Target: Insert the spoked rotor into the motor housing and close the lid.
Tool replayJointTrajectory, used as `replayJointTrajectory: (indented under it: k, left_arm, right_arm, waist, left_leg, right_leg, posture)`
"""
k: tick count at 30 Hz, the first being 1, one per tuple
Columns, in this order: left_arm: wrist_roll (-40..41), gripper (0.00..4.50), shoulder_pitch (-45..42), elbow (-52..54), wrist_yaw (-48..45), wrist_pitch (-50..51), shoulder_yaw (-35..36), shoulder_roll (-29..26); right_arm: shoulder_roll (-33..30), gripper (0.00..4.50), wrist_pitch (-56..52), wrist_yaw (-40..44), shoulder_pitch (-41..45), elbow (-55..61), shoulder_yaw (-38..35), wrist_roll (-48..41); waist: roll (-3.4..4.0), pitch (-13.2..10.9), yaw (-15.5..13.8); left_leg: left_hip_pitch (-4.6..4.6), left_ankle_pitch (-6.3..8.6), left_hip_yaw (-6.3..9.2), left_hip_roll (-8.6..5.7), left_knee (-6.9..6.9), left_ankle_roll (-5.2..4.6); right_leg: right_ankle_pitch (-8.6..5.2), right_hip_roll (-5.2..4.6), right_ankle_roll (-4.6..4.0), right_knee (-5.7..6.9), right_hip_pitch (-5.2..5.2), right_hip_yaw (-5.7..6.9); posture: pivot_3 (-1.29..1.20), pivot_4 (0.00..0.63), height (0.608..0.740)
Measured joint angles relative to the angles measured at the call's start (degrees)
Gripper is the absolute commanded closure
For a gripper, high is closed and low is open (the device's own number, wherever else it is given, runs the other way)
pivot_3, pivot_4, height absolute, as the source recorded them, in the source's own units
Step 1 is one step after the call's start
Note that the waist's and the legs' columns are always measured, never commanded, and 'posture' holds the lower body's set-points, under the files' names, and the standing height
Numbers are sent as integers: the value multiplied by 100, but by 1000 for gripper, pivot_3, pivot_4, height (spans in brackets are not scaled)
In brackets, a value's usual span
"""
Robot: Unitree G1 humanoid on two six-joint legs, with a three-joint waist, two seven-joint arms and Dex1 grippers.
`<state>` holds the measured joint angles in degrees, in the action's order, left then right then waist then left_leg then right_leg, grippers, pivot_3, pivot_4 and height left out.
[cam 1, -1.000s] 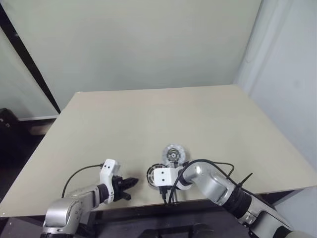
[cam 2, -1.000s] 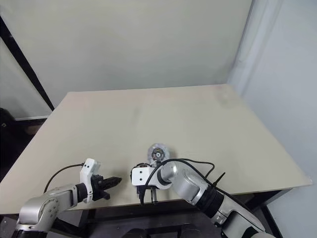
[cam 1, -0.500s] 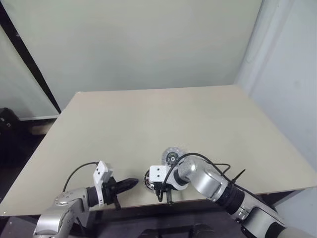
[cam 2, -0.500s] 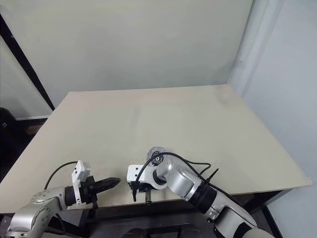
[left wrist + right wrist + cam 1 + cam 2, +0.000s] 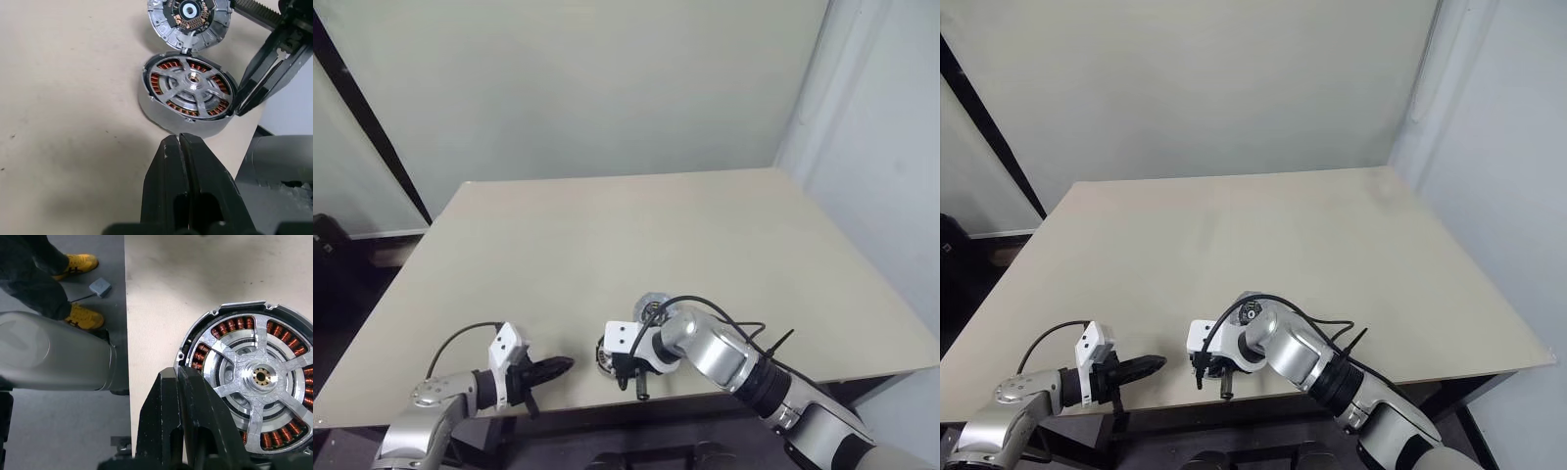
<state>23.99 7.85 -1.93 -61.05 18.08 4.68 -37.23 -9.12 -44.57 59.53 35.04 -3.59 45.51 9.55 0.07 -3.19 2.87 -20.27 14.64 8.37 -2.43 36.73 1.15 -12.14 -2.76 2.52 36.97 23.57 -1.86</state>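
From my head, the round silver-grey motor housing (image 5: 604, 355) sits at the bench's (image 5: 607, 245) near edge, between my empty left fingers (image 5: 548, 368) and right fingers (image 5: 612, 360); both pairs pressed shut. Along my left wrist, the silver spoked rotor (image 5: 190, 86) is already seated in it; the pale round lid (image 5: 190, 17) stands touching its far rim; my right hand is nearer. Along my right wrist, those fingers (image 5: 183, 404) overlap the housing's rim.

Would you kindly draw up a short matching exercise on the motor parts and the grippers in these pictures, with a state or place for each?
Things:
1. spoked rotor
2. lid
3. left gripper
4. motor housing

States or places:
A. standing on its edge against the housing, dark centre showing
B. shut, holding nothing, pointing at the housing
C. seated over the copper windings
D. standing near the table's front edge, uncovered

Pairs: 1-C, 2-A, 3-B, 4-D
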Motion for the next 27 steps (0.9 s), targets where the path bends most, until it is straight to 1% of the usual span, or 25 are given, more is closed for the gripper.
replayJointTrajectory:
  k: [7, 15, 26, 27]
  left_arm:
    - [-107, 4500, 2, 0, 1, -64, -69, 0]
    - [-149, 4500, 2, 0, 18, -85, -115, 2]
    - [-150, 4500, 2, -1, 86, -107, -115, 6]
    - [-151, 4500, 2, 0, 96, -117, -115, 7]
  right_arm:
    - [28, 4478, -37, -144, -34, 0, 44, -58]
    - [332, 4478, -319, -589, -186, -14, 4, -158]
    - [346, 4478, -349, -864, -202, -18, 3, -335]
    - [342, 4042, -283, -897, -203, -15, 4, -334]
  waist:
    - [-1, 0, 0]
    - [3, -2, 1]
    - [10, -6, 1]
    - [11, -7, 1]
  left_leg:
    - [0, 0, 0, 0, 0, 0]
    - [1, 0, 0, 3, 0, 0]
    - [2, 0, 0, 3, 3, 0]
    - [2, 0, 1, 3, 4, 0]
  right_leg:
    - [0, 0, 0, 0, 0, 1]
    - [0, 3, 0, 3, 2, 1]
    - [0, 3, 0, 4, 0, 2]
    - [0, 3, 0, 4, 0, 2]
  posture:
    - [0, 0, 740]
    - [0, 0, 740]
    - [0, 0, 740]
    - [0, 0, 740]
